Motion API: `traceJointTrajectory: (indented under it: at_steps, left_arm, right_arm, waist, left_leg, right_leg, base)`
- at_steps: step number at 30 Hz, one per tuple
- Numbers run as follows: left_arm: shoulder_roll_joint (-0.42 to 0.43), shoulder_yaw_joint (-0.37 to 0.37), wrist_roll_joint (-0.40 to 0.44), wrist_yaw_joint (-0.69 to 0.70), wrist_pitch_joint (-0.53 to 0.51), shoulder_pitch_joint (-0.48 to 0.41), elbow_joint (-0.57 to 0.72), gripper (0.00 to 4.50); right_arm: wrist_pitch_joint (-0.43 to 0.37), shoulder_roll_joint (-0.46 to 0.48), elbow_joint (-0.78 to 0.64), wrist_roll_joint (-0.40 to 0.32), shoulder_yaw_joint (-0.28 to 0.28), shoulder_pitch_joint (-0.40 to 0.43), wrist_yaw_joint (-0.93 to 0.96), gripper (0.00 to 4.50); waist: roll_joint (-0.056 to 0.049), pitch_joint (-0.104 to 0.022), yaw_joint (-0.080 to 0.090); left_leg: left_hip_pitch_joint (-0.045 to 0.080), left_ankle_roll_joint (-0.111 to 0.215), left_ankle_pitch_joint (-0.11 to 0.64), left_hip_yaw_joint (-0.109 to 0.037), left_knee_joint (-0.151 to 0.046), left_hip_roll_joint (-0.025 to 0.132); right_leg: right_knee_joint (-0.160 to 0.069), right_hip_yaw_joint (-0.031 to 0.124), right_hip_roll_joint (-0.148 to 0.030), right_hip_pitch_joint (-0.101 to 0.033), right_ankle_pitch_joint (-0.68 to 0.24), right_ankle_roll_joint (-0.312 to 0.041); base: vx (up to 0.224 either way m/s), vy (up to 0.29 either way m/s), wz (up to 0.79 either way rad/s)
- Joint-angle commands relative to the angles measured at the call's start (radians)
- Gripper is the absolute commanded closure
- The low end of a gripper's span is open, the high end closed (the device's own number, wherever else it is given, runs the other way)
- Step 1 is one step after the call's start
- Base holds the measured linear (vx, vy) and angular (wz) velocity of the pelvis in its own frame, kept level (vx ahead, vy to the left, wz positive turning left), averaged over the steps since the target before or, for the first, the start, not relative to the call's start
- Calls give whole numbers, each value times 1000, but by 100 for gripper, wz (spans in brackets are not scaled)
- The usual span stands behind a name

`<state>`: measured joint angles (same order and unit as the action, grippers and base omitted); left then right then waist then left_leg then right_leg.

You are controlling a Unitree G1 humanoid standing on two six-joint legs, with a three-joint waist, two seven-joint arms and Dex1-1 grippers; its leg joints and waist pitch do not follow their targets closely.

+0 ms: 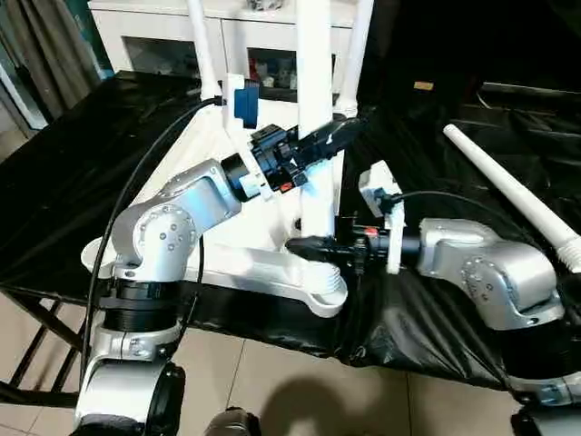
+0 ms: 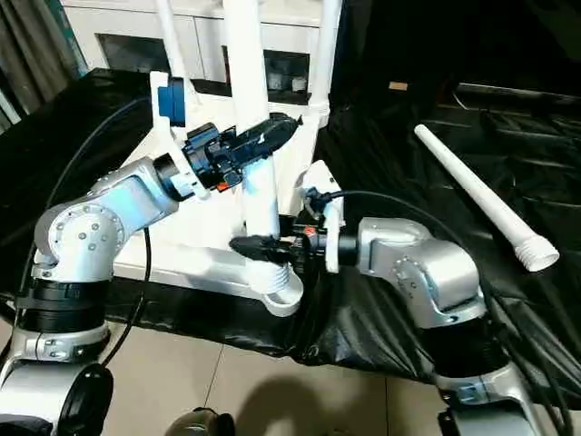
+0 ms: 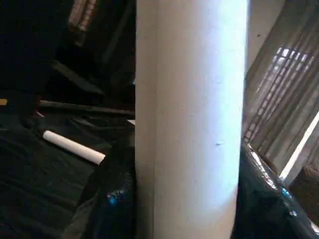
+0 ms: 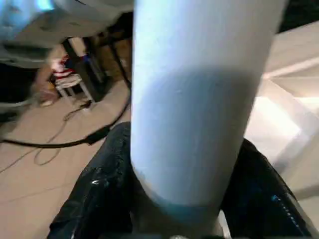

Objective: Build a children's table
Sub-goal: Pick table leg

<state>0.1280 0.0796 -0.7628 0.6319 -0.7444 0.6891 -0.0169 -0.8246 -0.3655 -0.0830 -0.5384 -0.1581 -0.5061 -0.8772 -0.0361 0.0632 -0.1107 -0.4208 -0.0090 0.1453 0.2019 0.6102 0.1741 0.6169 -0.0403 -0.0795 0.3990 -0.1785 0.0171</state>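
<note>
On the black-draped bench, three legs up, the fourth leg (image 1: 517, 191) lying loose.
Both grippers, left gripper (image 1: 329, 138) and right gripper (image 1: 309, 246), pinch the near-corner leg (image 1: 315, 109) on the tabletop (image 1: 254, 259).

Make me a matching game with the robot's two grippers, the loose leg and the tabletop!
1 left gripper
2 right gripper
3 loose leg
4 tabletop

A lying flat on the black sheet
B clamped low on the upright leg, near the socket
C underside up, legs standing in it
D clamped higher on the upright leg

Pairs: 1-D, 2-B, 3-A, 4-C
</note>
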Motion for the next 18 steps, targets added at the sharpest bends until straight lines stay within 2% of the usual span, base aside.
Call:
traceJointTrajectory:
  at_steps: [1, 2, 4, 6, 10, 11, 12, 14, 15, 16, 18]
  left_arm:
    - [-11, -10, 12, -22, 7, -6, 5, 175]
    - [-16, -12, 19, -30, 14, -9, 8, 175]
    - [-21, -16, 36, -45, 28, -13, 13, 148]
    - [-39, -17, 92, -123, 62, -19, 13, 137]
    - [-58, -24, 140, -206, 79, -31, 37, 130]
    - [-62, -22, 142, -217, 82, -32, 40, 160]
    - [-73, -18, 149, -237, 93, -35, 46, 168]
    - [-88, -7, 146, -261, 97, -39, 51, 167]
    - [-92, -8, 150, -261, 106, -42, 56, 167]
    - [-91, -11, 154, -257, 113, -42, 58, 197]
    - [-92, -14, 156, -254, 115, -43, 61, 207]
  right_arm:
    - [-5, 8, -18, 4, 31, 4, 33, 256]
    - [-3, 15, -24, 4, 36, 8, 46, 256]
    - [-1, 22, -31, 4, 40, 12, 60, 259]
    - [8, 33, -54, 9, 41, 18, 90, 259]
    - [13, 41, -83, 11, 37, 23, 111, 259]
    - [14, 41, -85, 11, 36, 24, 112, 259]
    - [16, 42, -83, 11, 35, 23, 116, 259]
    - [20, 43, -78, 13, 34, 23, 118, 259]
    - [22, 45, -75, 15, 33, 22, 120, 259]
    - [23, 46, -73, 16, 32, 21, 121, 259]
    - [26, 43, -72, 18, 29, 19, 122, 259]
  waist:
    - [1, -84, 7]
    - [1, -84, 7]
    - [2, -84, 8]
    - [3, -84, 9]
    - [5, -84, 10]
    - [5, -84, 10]
    - [10, -83, 11]
    - [7, -83, 11]
    - [10, -82, 11]
    - [8, -83, 11]
    - [8, -82, 11]
  left_leg:
    - [49, -62, 268, -33, -74, 49]
    - [48, -62, 267, -32, -74, 49]
    - [47, -59, 265, -32, -74, 48]
    - [46, -58, 265, -34, -74, 50]
    - [44, -58, 263, -35, -76, 51]
    - [44, -57, 262, -35, -75, 50]
    - [44, -54, 259, -33, -74, 50]
    - [44, -52, 258, -33, -73, 50]
    - [43, -51, 259, -33, -74, 50]
    - [43, -49, 256, -34, -73, 49]
    - [44, -48, 258, -34, -74, 50]
  right_leg:
    - [-70, 32, -57, -31, -211, -185]
    - [-70, 32, -57, -31, -206, -185]
    - [-70, 32, -57, -32, -202, -183]
    - [-70, 33, -57, -33, -201, -173]
    - [-72, 32, -59, -35, -208, -170]
    - [-72, 32, -59, -34, -210, -169]
    - [-74, 32, -59, -34, -215, -169]
    - [-74, 32, -58, -33, -222, -169]
    - [-75, 32, -58, -33, -226, -168]
    - [-76, 32, -59, -33, -228, -167]
    - [-76, 32, -58, -32, -233, -163]
  base:
    - [0, 0, 0]
    - [0, 0, 0]
    - [0, 0, 0]
    - [0, 0, 0]
    - [0, 0, 0]
    - [0, 0, 0]
    - [0, 0, 0]
    - [0, 0, 0]
    - [0, 0, 0]
    - [0, 0, 0]
    - [0, 0, 0]
